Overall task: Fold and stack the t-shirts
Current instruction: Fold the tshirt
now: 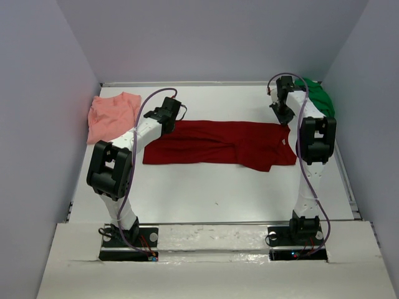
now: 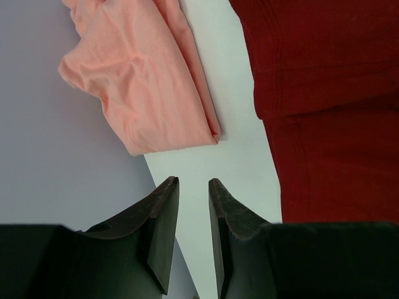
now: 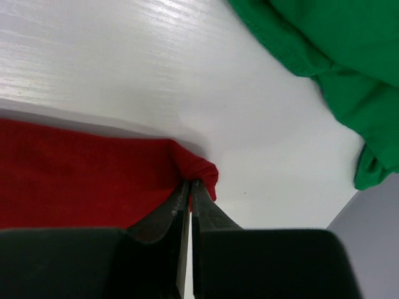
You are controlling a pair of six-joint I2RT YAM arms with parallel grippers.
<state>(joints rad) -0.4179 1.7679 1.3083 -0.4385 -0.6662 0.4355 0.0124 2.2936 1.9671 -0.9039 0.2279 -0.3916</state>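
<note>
The right gripper [image 3: 189, 184], jaws nearly together, apparently pinches the far right corner of the dark red collared cloth t-shirt [image 3: 81, 168] on the white table [image 3: 124, 56]. The left gripper [image 2: 192, 182], narrowly parted and empty, hovers by its other end. Folding it seems in hand; next, the left must grip its corner.

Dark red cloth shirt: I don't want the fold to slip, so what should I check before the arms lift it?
1. Right gripper closed on a corner of the dark red cloth shirt: ok.
2. Left gripper gripping the shirt: not ok, open above the white table, holding nothing.
3. Salmon-pink cloth shirt apart from the red one: ok.
4. Bright green cloth shirt apart from the pinched corner: ok.
5. Grip deep enough to hold: cannot tell.
</note>
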